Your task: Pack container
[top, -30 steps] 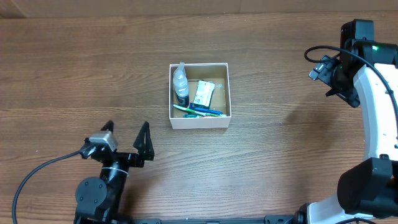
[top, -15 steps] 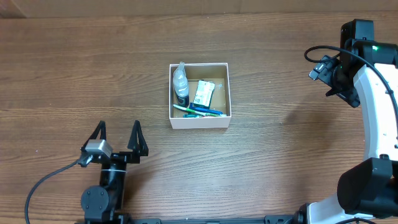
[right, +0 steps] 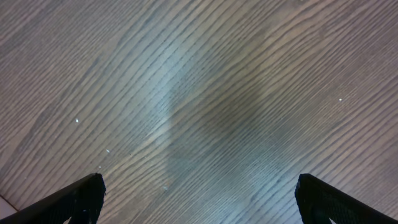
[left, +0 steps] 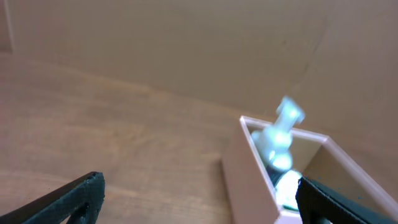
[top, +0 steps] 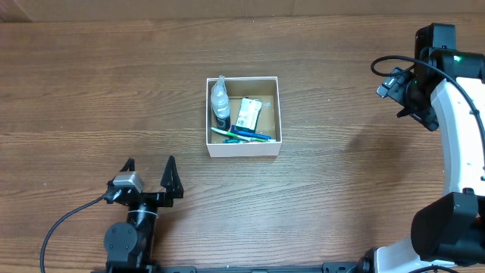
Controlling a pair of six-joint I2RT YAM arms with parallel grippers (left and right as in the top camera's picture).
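The container (top: 243,147) is a square white box with a brown inside at the table's middle. It holds a clear bottle (top: 220,101), a green-and-white packet (top: 248,113) and a blue-green toothbrush (top: 241,135). My left gripper (top: 149,176) is open and empty at the front left, well short of the box. The left wrist view shows the container's wall (left: 249,177) and the bottle (left: 281,134), blurred, between my open fingers (left: 199,199). My right gripper (right: 199,196) is open over bare wood; in the overhead view its arm (top: 424,83) is at the far right and the fingers are hidden.
The wooden table (top: 114,91) runs wide on all sides of the box. A cardboard wall (left: 155,43) stands behind the table. A black cable (top: 68,220) trails from the left arm at the front edge.
My left gripper has swung and shifted slightly at the front left, staying open. The right arm and the box contents have not moved.
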